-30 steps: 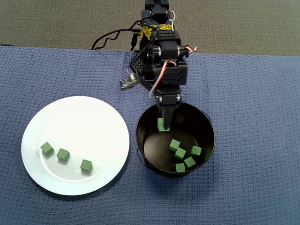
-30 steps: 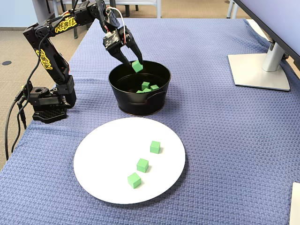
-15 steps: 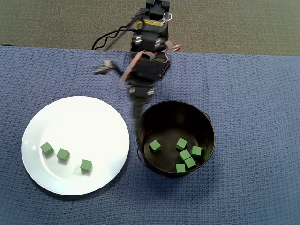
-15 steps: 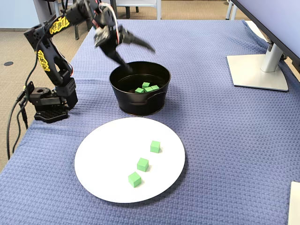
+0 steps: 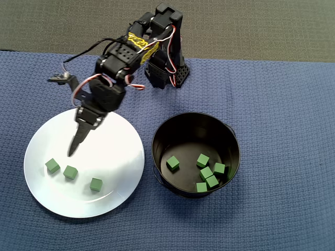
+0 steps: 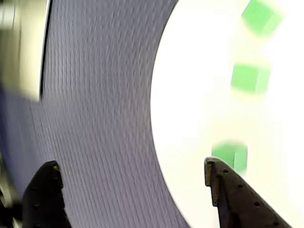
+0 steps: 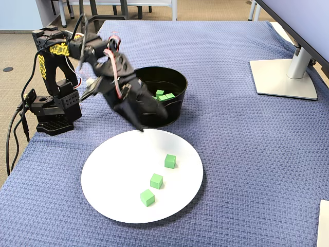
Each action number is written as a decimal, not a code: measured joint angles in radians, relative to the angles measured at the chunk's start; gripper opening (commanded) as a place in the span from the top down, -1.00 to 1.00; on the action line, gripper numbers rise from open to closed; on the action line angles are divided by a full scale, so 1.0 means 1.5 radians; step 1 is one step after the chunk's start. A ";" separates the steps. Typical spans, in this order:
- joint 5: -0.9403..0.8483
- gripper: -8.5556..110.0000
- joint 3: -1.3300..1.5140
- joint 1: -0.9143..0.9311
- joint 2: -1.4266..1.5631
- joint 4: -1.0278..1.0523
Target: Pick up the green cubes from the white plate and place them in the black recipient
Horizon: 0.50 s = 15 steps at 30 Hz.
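The empty end effector [image 5: 71, 152], jaws spread apart, hangs over the white plate [image 5: 112, 133] aimed at the three green cubes [image 5: 70, 172] left there, six more lying in the black pot [image 5: 230, 137] beside it, all on a desk under a blue woven cloth [image 5: 282, 104], monitor stand [image 7: 284, 77] nearby.
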 measured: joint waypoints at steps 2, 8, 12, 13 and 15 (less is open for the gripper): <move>0.010 0.38 0.000 0.013 -0.012 -0.017; 0.028 0.50 -0.013 0.036 -0.084 -0.021; 0.040 0.50 -0.101 0.043 -0.175 0.056; 0.041 0.50 -0.124 0.042 -0.196 0.078; 0.039 0.49 -0.173 0.040 -0.236 0.120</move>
